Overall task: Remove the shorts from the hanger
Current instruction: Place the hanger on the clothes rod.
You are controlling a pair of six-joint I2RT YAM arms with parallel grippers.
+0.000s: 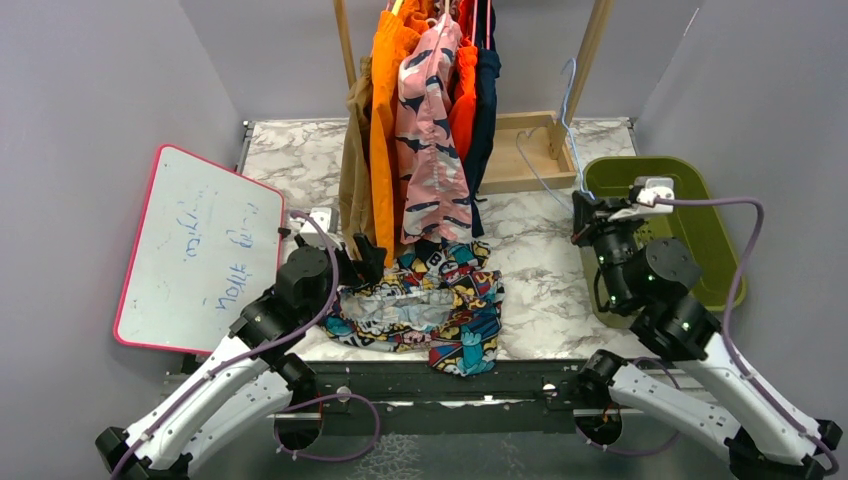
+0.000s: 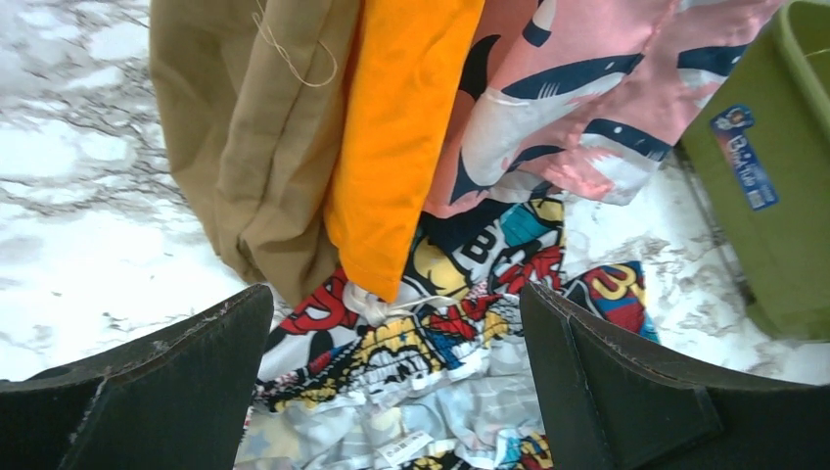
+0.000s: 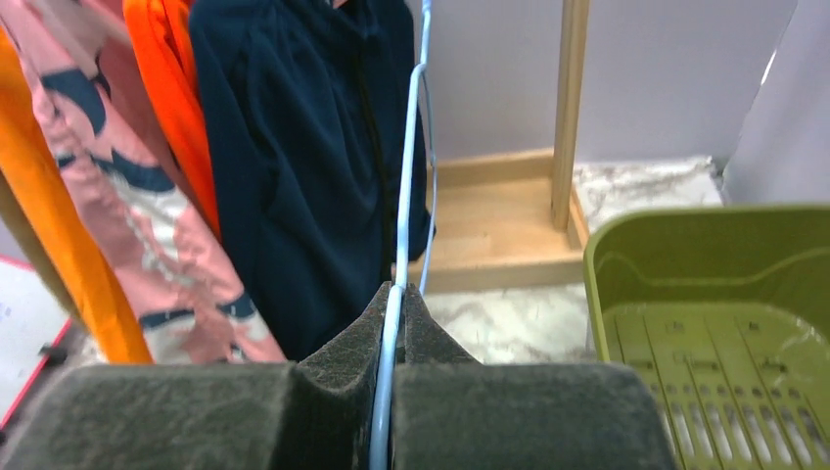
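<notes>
Comic-print shorts (image 1: 430,305) lie by splayed left pincer (image 1: 362,255); right pincer (image 3: 391,294) pinches hanger (image 3: 403,176).

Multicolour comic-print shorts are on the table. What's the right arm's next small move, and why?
Probably swing the right gripper up to the clothes rack's top rail and release. Its jaws are shut on a light-blue wire hanger that looks bare, and the comic-print shorts lie loose on the marble table.

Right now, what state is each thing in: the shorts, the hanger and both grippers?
Comic-print shorts: crumpled on the table, not hung.
Right gripper: shut on the blue hanger.
Blue hanger: bare.
Left gripper: open above the comic-print shorts.
Pink shorts, orange shorts, navy shorts: hanging on the rack.
</notes>
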